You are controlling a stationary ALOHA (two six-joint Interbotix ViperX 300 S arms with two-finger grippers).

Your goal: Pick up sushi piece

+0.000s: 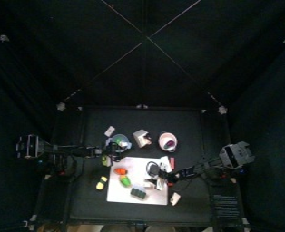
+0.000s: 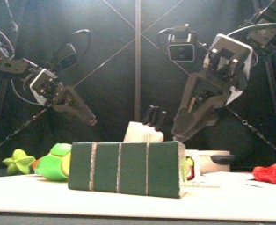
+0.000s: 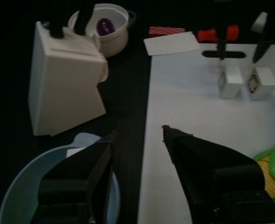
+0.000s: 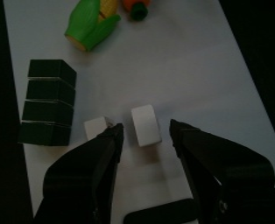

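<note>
Two white sushi pieces [image 4: 144, 124] [image 4: 100, 129] lie side by side on the white mat [image 4: 210, 79]. My right gripper [image 4: 146, 134] is open and hangs just above them, its jaws either side of the larger piece without touching it. It also shows in the top view [image 1: 167, 175] and the front view [image 2: 179, 123]. The same pieces show small in the left wrist view [image 3: 234, 81]. My left gripper [image 3: 137, 133] is open and empty over the mat's left edge, away from the sushi; it also shows in the top view [image 1: 106, 156].
A dark green segmented block [image 4: 49, 101] lies next to the sushi and stands large in the front view [image 2: 127, 167]. A green toy [image 4: 91, 24], a white knife block [image 3: 64, 79], a bowl with purple inside [image 3: 105, 19], a blue bowl [image 3: 46, 184] and a red item [image 3: 228, 35] surround the mat.
</note>
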